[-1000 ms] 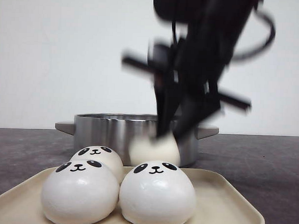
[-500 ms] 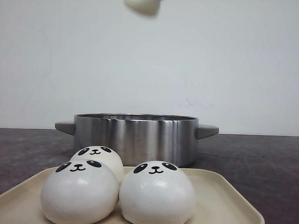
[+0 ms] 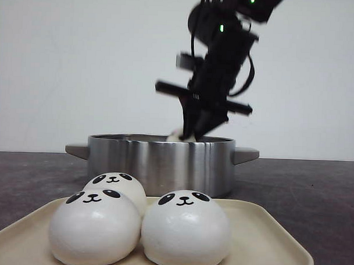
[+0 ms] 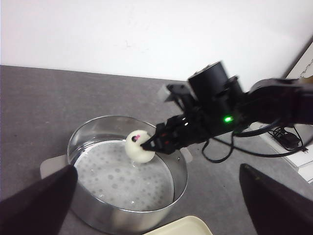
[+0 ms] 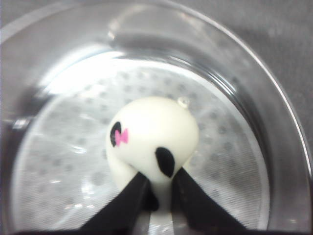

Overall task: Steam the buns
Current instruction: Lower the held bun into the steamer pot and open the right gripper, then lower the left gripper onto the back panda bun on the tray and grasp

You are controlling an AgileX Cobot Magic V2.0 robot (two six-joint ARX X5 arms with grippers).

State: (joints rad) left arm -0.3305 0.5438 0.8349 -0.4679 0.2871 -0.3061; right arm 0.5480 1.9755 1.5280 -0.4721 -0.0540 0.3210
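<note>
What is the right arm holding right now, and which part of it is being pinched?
The right tool holds one bun over the steamer pot, pinched at its edge by the black ear; the left tool holds nothing.

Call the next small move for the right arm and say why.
Probably lower a bit more, then release. The right end effector pinches a bun over the steamer pot, inside the rim but apparently above the perforated liner. The liner looks bare, so any spot works. Three buns remain on the tray.
</note>
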